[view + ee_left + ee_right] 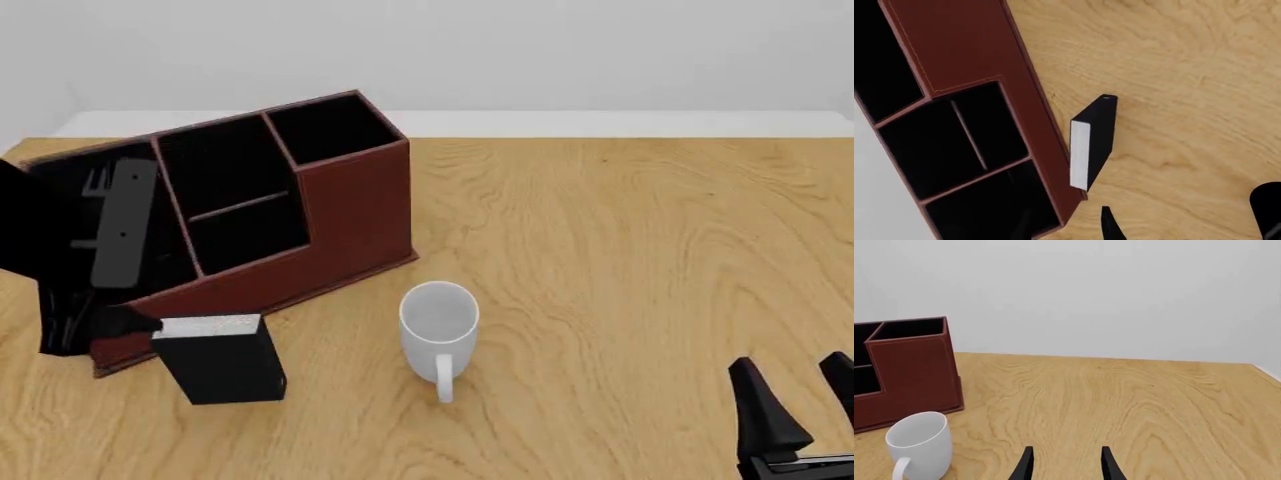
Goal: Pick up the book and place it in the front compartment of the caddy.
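The small thick black book with its white page edge point(220, 358) stands upright on the wooden table, just beside the low front wall of the reddish-brown partitioned caddy point(350, 215), at about eight o'clock from the white mug point(439, 322). The left gripper point(80, 325), the nearer one, sits just at the book's nine o'clock, its jaws apparently spread though only partly visible. The right gripper point(801, 400) waits well apart at four o'clock, fingers parted and empty.
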### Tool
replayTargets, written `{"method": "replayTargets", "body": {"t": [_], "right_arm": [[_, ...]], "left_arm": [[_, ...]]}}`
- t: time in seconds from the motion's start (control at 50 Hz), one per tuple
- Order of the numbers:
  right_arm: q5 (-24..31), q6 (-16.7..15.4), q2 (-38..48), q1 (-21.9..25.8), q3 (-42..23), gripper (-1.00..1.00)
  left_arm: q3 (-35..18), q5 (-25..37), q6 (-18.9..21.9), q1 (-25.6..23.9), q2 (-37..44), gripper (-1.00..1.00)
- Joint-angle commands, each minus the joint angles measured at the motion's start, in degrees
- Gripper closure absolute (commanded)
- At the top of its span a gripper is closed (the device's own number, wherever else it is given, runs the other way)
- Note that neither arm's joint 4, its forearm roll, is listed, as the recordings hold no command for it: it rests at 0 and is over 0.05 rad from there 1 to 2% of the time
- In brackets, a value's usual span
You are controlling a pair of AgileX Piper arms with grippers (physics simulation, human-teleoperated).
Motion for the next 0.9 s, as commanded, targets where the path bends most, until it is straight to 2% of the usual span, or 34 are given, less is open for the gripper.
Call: {"method": "replayTargets", "body": {"t": [0.02,0.04,0.08,0.18,0.26,0.34,0.48,0.56,0.64,0.68,0.9], "right_arm": [[0.0,0.1,0.0,-0.2,0.0,-1.0],[0.0,0.1,0.0,-0.2,0.0,-1.0],[0.0,0.1,0.0,-0.3,0.0,-1.0],[0.0,0.0,0.0,-0.4,0.0,-1.0],[0.0,0.1,0.1,-0.5,0.0,-1.0],[0.0,0.1,0.2,-0.7,0.1,-1.0],[0.0,0.1,0.3,-0.8,0.1,-1.0],[0.0,0.1,0.3,-0.9,0.1,-1.0],[0.0,0.0,0.4,-1.0,0.1,-1.0],[0.0,0.0,0.5,-1.0,0.1,-1.0],[-0.6,-0.2,1.3,-1.0,0.2,-1.0]], "left_arm": [[-1.3,0.0,3.6,1.0,0.9,-1.0],[-2.0,0.0,0.9,-1.0,1.7,-1.0],[-2.0,0.0,-1.3,-2.8,2.4,-1.0],[-1.4,0.0,-0.4,-2.4,2.7,-1.0],[-1.8,0.0,-1.9,-3.5,3.8,-1.0],[-1.6,0.0,-0.8,-2.5,4.6,-1.0],[-3.1,0.0,-3.1,-4.2,6.9,-1.0],[-2.9,0.0,-0.8,-1.9,7.7,-1.0],[-3.5,-0.9,-1.8,-3.0,8.8,-1.0],[-3.0,-1.4,-3.0,-4.0,9.2,-1.0],[2.0,-6.0,-3.3,-4.1,10.7,-1.0]]}}
